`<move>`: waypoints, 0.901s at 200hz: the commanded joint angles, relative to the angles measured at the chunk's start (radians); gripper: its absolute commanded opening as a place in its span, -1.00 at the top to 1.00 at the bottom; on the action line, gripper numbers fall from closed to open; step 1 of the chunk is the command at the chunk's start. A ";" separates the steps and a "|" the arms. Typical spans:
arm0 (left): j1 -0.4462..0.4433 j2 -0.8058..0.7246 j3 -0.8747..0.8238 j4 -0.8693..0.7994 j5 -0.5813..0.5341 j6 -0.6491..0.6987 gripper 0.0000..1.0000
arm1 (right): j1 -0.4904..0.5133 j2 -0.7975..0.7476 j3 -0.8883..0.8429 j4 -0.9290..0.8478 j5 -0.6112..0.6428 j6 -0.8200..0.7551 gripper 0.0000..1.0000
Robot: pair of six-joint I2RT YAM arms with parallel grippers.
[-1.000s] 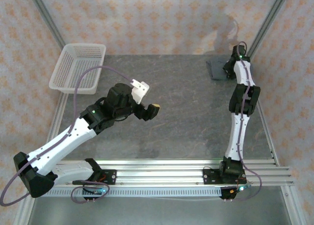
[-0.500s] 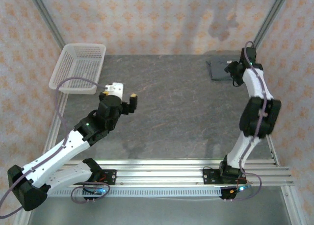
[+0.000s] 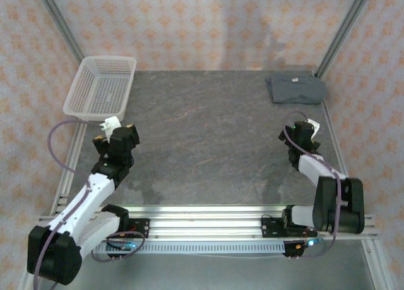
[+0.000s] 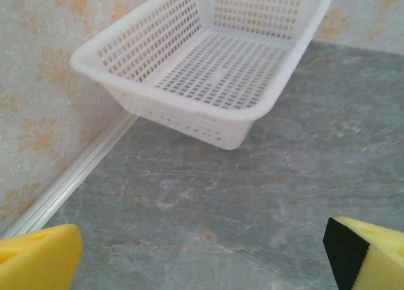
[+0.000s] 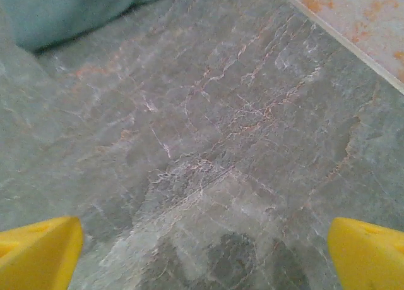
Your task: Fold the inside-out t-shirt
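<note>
The inside-out t-shirt [image 3: 295,89] lies as a small, flat, dark slate-grey bundle at the table's back right corner, a small white tag showing on top. One edge of it appears at the top left of the right wrist view [image 5: 63,12]. My right gripper [image 3: 304,131] is drawn back toward the near edge, apart from the shirt, and is open [image 5: 205,255] over bare table. My left gripper [image 3: 117,132] sits at the left side, open [image 4: 208,265], with its yellow fingertips [image 4: 38,258] wide apart and nothing between them.
A white plastic mesh basket [image 3: 101,86] stands at the back left, just ahead of the left gripper [image 4: 214,69]. Patterned walls close in the table at the back and sides. Metal rails [image 3: 208,217] run along the near edge.
The right gripper opened, left the t-shirt at the back right and pulled back toward the near edge. The left arm withdrew from the table's middle to the left side.
</note>
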 commanded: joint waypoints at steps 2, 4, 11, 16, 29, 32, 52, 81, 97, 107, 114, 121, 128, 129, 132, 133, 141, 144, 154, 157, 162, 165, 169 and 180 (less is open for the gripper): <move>0.020 0.067 -0.026 0.187 0.007 0.081 -1.00 | 0.010 0.082 -0.002 0.265 0.029 -0.019 -0.98; 0.021 0.074 -0.030 0.201 0.008 0.089 -1.00 | 0.010 0.092 -0.008 0.291 0.020 -0.014 -0.98; 0.032 0.088 -0.045 0.247 0.027 0.108 -1.00 | 0.012 0.122 -0.031 0.384 -0.016 -0.030 -0.98; 0.042 0.096 -0.054 0.276 0.046 0.118 -1.00 | 0.020 0.127 -0.016 0.363 -0.023 -0.039 -0.98; 0.075 0.117 -0.085 0.359 0.122 0.151 -1.00 | 0.033 0.135 -0.004 0.346 -0.055 -0.069 -0.98; 0.081 0.123 -0.089 0.374 0.131 0.152 -1.00 | 0.034 0.133 -0.010 0.356 -0.071 -0.079 -0.98; 0.129 0.178 -0.106 0.465 0.181 0.143 -1.00 | 0.080 0.184 -0.090 0.549 -0.131 -0.161 -0.98; 0.198 0.317 -0.097 0.590 0.272 0.097 -1.00 | 0.090 0.206 -0.129 0.653 -0.107 -0.160 -0.98; 0.211 0.397 -0.073 0.615 0.345 0.110 -1.00 | 0.096 0.182 -0.112 0.576 -0.073 -0.158 -0.98; 0.211 0.436 -0.080 0.657 0.385 0.125 -1.00 | 0.096 0.192 -0.126 0.625 -0.078 -0.159 -0.98; 0.211 0.465 -0.095 0.706 0.405 0.132 -1.00 | 0.096 0.182 -0.113 0.581 -0.084 -0.160 -0.98; 0.211 0.484 -0.105 0.739 0.433 0.147 -1.00 | 0.096 0.189 -0.112 0.590 -0.088 -0.164 -0.98; 0.207 0.486 -0.094 0.720 0.468 0.166 -1.00 | 0.096 0.186 -0.116 0.595 -0.091 -0.165 -0.98; 0.206 0.488 -0.095 0.726 0.476 0.169 -1.00 | 0.096 0.186 -0.115 0.592 -0.091 -0.165 -0.98; 0.205 0.500 -0.102 0.750 0.494 0.177 -1.00 | 0.096 0.185 -0.112 0.583 -0.092 -0.165 -0.98; 0.206 0.503 -0.104 0.757 0.502 0.180 -1.00 | 0.096 0.184 -0.111 0.581 -0.092 -0.165 -0.98; 0.201 0.568 -0.135 0.883 0.531 0.204 -1.00 | 0.096 0.188 -0.114 0.591 -0.093 -0.166 -0.98; 0.201 0.594 -0.145 0.941 0.545 0.208 -1.00 | 0.096 0.187 -0.113 0.591 -0.093 -0.165 -0.98; 0.199 0.560 -0.105 0.778 0.567 0.219 -1.00 | 0.097 0.186 -0.111 0.584 -0.093 -0.165 -0.98; 0.195 0.553 -0.094 0.761 0.558 0.220 -1.00 | 0.096 0.187 -0.111 0.587 -0.094 -0.165 -0.98; 0.192 0.581 -0.113 0.857 0.555 0.225 -1.00 | 0.096 0.187 -0.111 0.587 -0.094 -0.166 -0.98; 0.191 0.589 -0.123 0.886 0.556 0.225 -1.00 | 0.096 0.187 -0.112 0.586 -0.094 -0.166 -0.98; 0.191 0.582 -0.118 0.857 0.556 0.224 -1.00 | 0.096 0.187 -0.112 0.585 -0.094 -0.166 -0.98; 0.188 0.575 -0.106 0.831 0.541 0.226 -1.00 | 0.096 0.187 -0.112 0.585 -0.094 -0.166 -0.98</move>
